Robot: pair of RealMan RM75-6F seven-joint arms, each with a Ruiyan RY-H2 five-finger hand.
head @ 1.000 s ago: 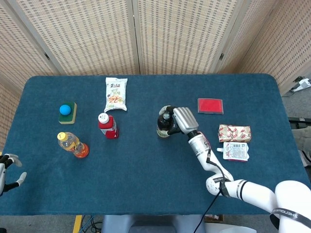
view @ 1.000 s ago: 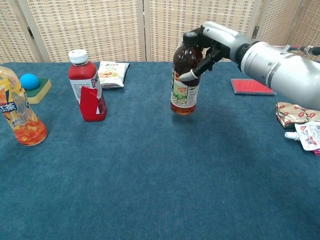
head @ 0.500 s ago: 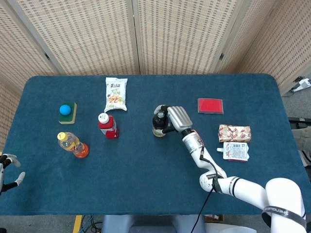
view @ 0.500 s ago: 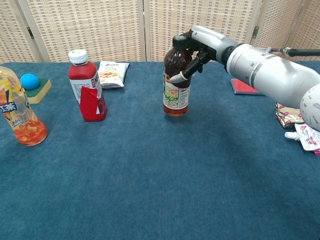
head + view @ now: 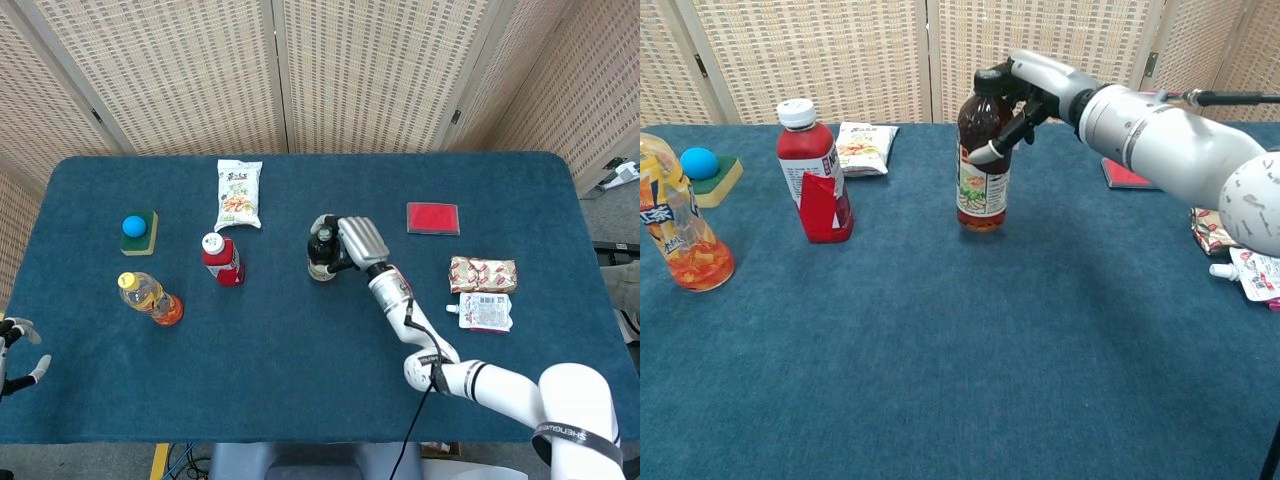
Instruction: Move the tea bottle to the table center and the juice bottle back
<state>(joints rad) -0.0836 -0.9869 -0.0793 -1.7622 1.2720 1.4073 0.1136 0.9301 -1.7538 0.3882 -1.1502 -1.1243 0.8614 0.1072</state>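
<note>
The tea bottle [image 5: 319, 262] [image 5: 982, 170], dark brown with a black cap and a pale label, stands upright near the middle of the blue table [image 5: 300, 370]. My right hand [image 5: 352, 243] [image 5: 1025, 88] grips its neck and cap from the right. The juice bottle [image 5: 150, 298] [image 5: 674, 226], clear with orange liquid and a yellow cap, stands at the left. My left hand [image 5: 12, 350] hangs off the table's left front corner, fingers apart and holding nothing.
A red bottle [image 5: 222, 259] [image 5: 813, 186] stands between the two. Behind it lies a snack bag [image 5: 238, 194]. A blue ball on a sponge [image 5: 137, 230] sits far left. A red card [image 5: 432, 217] and two packets [image 5: 483, 290] lie at the right.
My right hand has carried the tea bottle slightly leftward, toward the red bottle. The left hand has barely moved.
</note>
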